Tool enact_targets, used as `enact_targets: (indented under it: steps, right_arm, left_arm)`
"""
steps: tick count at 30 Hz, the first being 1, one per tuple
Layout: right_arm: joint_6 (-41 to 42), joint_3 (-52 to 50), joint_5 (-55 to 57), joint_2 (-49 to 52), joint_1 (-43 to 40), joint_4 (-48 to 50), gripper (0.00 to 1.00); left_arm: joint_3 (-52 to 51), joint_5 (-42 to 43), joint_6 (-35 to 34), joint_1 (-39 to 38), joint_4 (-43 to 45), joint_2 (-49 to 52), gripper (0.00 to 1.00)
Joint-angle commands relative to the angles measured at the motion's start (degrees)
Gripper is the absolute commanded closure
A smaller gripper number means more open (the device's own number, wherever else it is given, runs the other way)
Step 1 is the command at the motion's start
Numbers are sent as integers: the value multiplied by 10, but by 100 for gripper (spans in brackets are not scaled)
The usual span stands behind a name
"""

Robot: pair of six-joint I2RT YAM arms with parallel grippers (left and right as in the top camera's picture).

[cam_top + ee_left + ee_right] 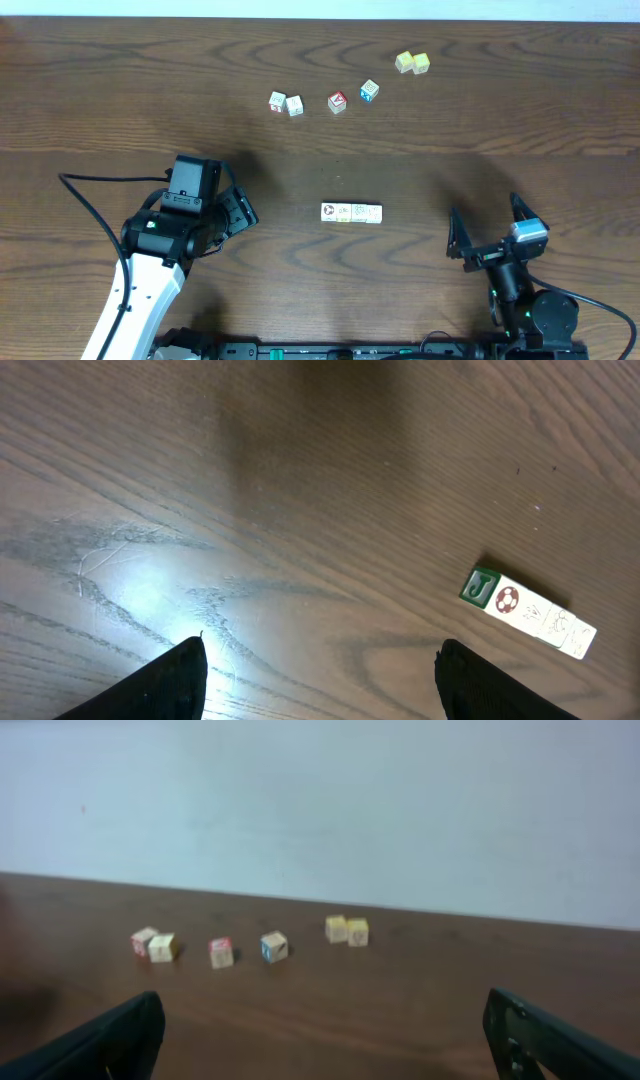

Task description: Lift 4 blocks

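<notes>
My left gripper [238,212]: jaws wide, holding nothing. My right gripper [487,228]: jaws wide, holding nothing. Four blocks [351,212] in touching row on table [100,110], between both grippers.

light: even, moderate | glare: pale patch on table [150,575], left wrist | blur: right wrist view soft | shadows: soft

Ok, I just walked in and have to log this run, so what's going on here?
Nothing is held yet. Four blocks lie in a tight row in the middle of the table, none lifted. The left gripper is open on the row's left side and the right gripper is open on its right side, both clear of it. Six other cubes sit along the far side.
</notes>
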Motion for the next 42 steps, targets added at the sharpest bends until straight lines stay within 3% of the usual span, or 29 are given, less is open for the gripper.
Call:
enact_targets:
  steps: [1, 5, 13, 20, 42]
  right_arm:
    - [-11, -24, -6, -6, -4, 37, 1]
    - [-20, -59, -5, -6, -10, 85, 1]
    - [-26, -58, 11, -6, -44, -4, 1]
    - [-85, -58, 20, -6, -47, -3, 1]
    - [-23, -57, 118, -6, -59, -15, 1]
  left_arm:
    - [8, -7, 0, 3, -2, -1, 26]
    - [8, -7, 0, 3, -2, -1, 26]
    - [8, -7, 0, 3, -2, -1, 26]
    - [8, -7, 0, 3, -2, -1, 26]
    - [8, -7, 0, 3, -2, -1, 26]
